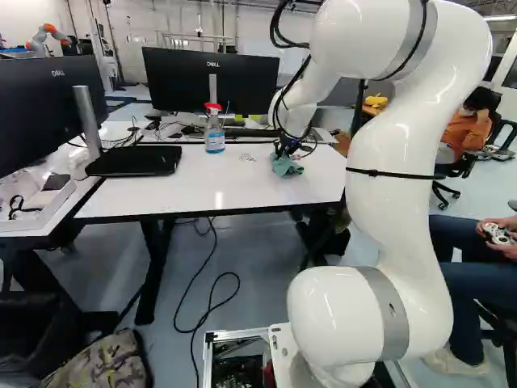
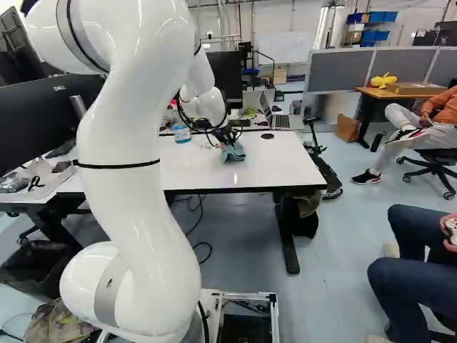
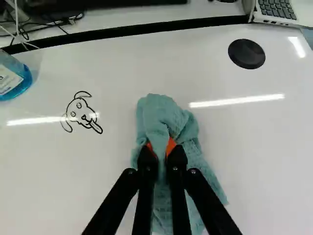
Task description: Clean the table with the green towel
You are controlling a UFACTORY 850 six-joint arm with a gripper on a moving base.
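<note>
The claw (image 2: 227,134) pinches a bunched green towel (image 3: 166,115) between its two orange-padded fingers, and the towel rests on a glossy white surface (image 3: 117,171). Between the towel and a red-topped spray bottle (image 1: 214,137) of blue liquid is a black line drawing (image 3: 82,111) of a dog's face. Beyond the towel's other side, a round black disc (image 3: 247,54) sits near an open laptop (image 3: 278,11).

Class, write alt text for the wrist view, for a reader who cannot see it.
Fingers grip a bunched green towel on a white table. Near the towel are a black line drawing of a dog's face and a round black disc; part of a bottle of blue liquid and part of a laptop show farther out.
</note>
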